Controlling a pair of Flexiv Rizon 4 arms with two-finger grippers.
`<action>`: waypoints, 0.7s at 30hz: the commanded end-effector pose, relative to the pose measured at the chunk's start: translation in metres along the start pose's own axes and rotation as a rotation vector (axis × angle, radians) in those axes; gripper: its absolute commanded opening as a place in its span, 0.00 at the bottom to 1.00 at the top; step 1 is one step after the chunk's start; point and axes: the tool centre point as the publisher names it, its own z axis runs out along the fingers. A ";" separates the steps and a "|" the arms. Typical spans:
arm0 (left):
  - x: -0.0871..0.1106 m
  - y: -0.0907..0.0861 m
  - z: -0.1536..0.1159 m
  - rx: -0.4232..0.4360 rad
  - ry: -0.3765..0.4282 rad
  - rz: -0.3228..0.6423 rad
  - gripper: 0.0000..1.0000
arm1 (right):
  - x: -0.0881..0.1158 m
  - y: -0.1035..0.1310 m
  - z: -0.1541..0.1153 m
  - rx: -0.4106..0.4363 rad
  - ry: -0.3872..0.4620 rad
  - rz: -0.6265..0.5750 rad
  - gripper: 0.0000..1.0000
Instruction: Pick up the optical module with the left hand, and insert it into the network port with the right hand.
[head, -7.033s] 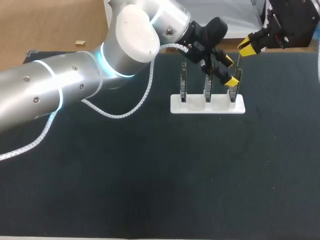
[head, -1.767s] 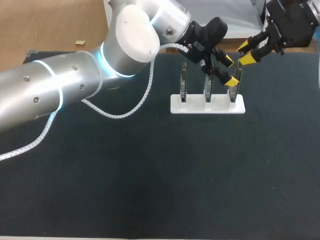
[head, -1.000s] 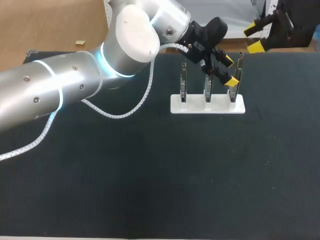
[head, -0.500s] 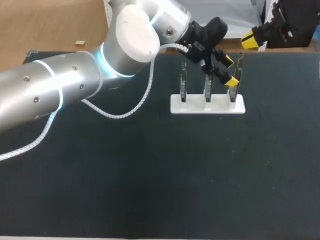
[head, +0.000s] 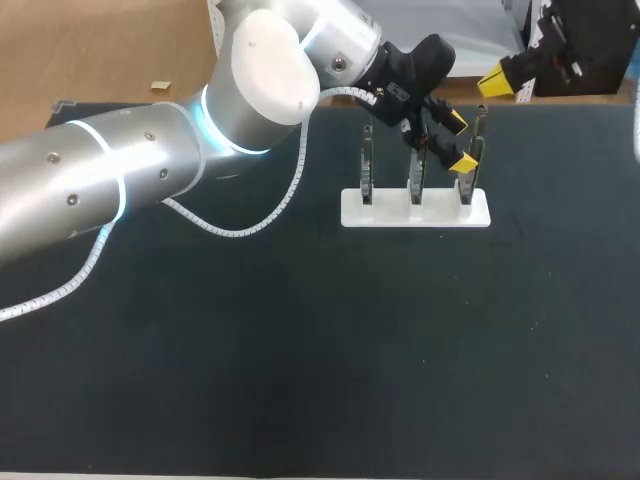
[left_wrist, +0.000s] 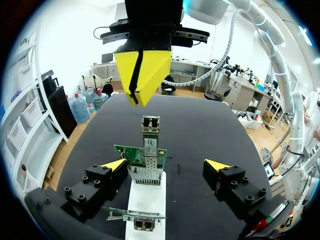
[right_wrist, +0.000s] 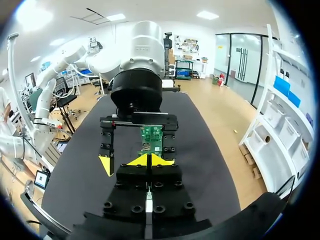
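Left hand (left_wrist: 166, 165), yellow wedge tips apart, flanks boxy metal optical module (left_wrist: 150, 137).

Right gripper (head: 496, 82) has drawn back off the optical module (left_wrist: 150, 131) — fingers (right_wrist: 140, 161) now together.

A white rack (head: 415, 212) stands on the dark table's (head: 300, 380) far side.

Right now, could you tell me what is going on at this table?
The left gripper hangs open around a green circuit board carrying a metal optical module, upright at the end of a white stand; nothing is gripped yet. The right gripper hovers shut and empty beyond the stand.
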 end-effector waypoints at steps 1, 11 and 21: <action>-0.002 0.003 0.001 0.005 0.006 -0.002 1.00 | 0.001 -0.002 0.002 -0.007 0.000 0.002 0.00; -0.002 0.003 0.001 0.005 0.006 -0.002 1.00 | 0.008 0.000 0.006 -0.016 0.012 0.024 0.00; -0.002 0.003 0.001 0.005 0.006 -0.002 1.00 | 0.014 0.001 0.012 -0.027 0.021 0.038 0.00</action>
